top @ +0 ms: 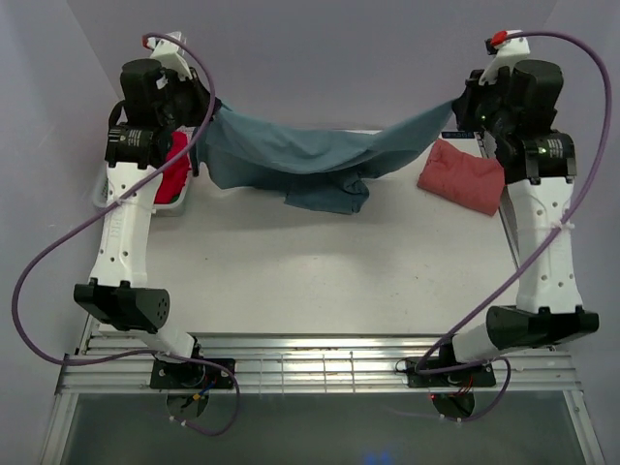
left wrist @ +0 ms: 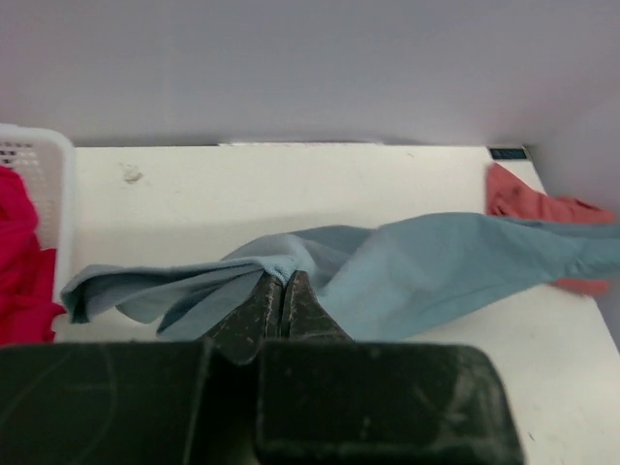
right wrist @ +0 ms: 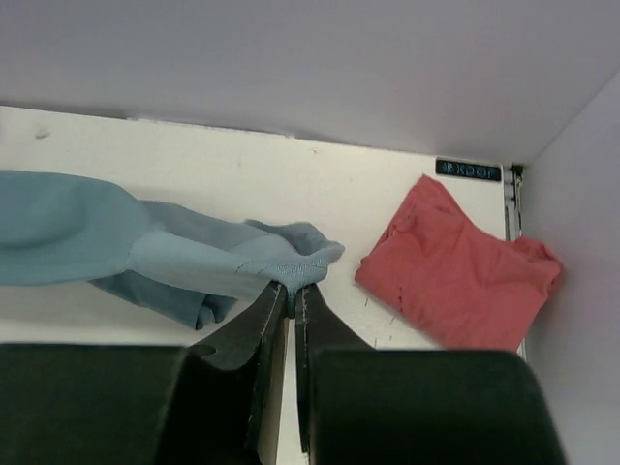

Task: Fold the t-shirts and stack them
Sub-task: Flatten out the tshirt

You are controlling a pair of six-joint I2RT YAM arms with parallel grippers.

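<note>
The large teal-blue t-shirt [top: 310,155] hangs stretched between both arms above the far part of the table, its middle sagging. My left gripper [left wrist: 282,281] is shut on its left end [left wrist: 271,262]. My right gripper [right wrist: 292,287] is shut on its right end [right wrist: 291,263]. In the top view the left gripper [top: 211,105] is at the far left and the right gripper [top: 457,107] at the far right. A folded salmon-pink t-shirt [top: 462,175] lies at the far right, also in the right wrist view [right wrist: 455,276]. A red t-shirt [top: 174,167] sits in the basket.
A white lattice basket [top: 107,194] stands at the far left edge, its wall also in the left wrist view [left wrist: 44,160]. Grey walls close the back and sides. Purple cables loop beside both arms. A metal rail [top: 320,363] runs along the near edge.
</note>
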